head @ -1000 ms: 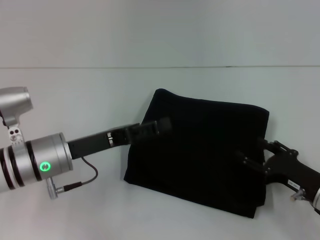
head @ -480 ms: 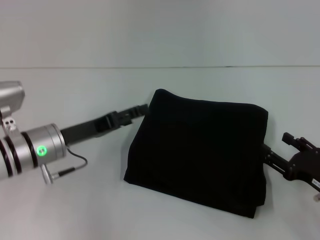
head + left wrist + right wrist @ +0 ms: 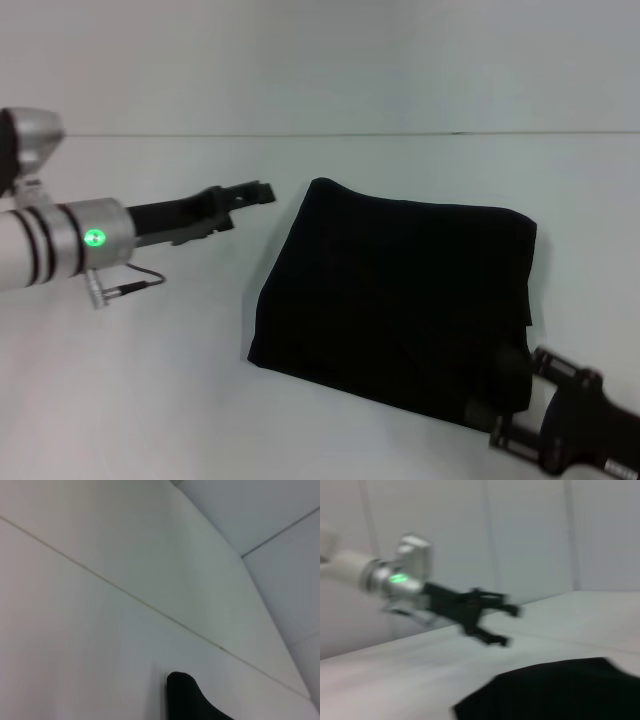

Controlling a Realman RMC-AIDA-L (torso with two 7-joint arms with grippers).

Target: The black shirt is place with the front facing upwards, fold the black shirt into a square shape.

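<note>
1. I'm seeing the black shirt [image 3: 400, 310] lying folded into a rough rectangle at centre-right of the head view on the white table [image 3: 150, 400], its long axis running from upper left to lower right, no print showing.
2. I'm finding the left gripper [image 3: 262, 190] just off the shirt's upper left corner, apart from the cloth; in the right wrist view its fingers [image 3: 500, 640] are standing spread open.
3. I'm seeing the left arm reaching in from the left edge, roughly level above the table.
4. I'm watching the right gripper [image 3: 505, 400] sitting at the shirt's lower right corner, overlapping its edge; whether it's open or closed I cannot tell.
</note>
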